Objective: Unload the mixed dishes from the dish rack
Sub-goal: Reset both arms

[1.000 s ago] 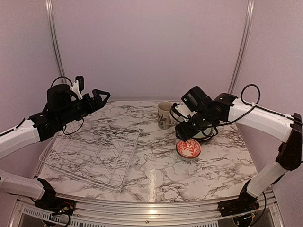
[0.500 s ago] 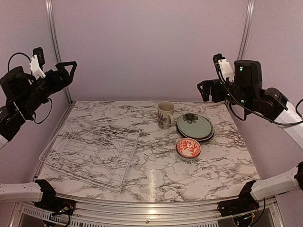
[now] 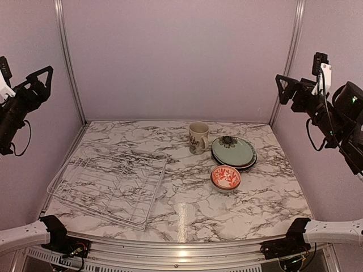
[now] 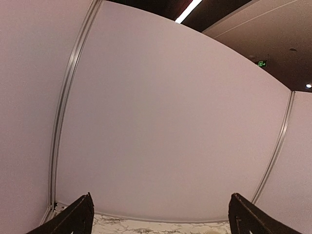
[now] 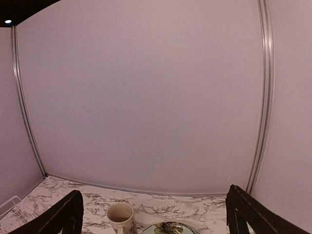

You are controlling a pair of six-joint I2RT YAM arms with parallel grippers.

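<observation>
left pincer (image 3: 44, 80) spread, high | right pincer (image 3: 285, 90) spread, high | dishes (image 3: 233, 152) on table (image 3: 187, 209)

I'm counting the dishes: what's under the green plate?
A black plate shows only its rim beneath the green plate, along the near and right edge. The rest of it, and anything sandwiched between them, is covered.

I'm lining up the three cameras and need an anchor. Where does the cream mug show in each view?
Top external: the cream mug stands mid-table toward the back, just left of the pale green plate.
Left wrist: at most a sliver of its rim at the bottom edge, right of centre; mostly wall and a strip of marble table.
Right wrist: the mug sits at the bottom edge, left of centre, with the plate to its right.
Shared landmark: the marble table's far edge meeting the wall.
</observation>
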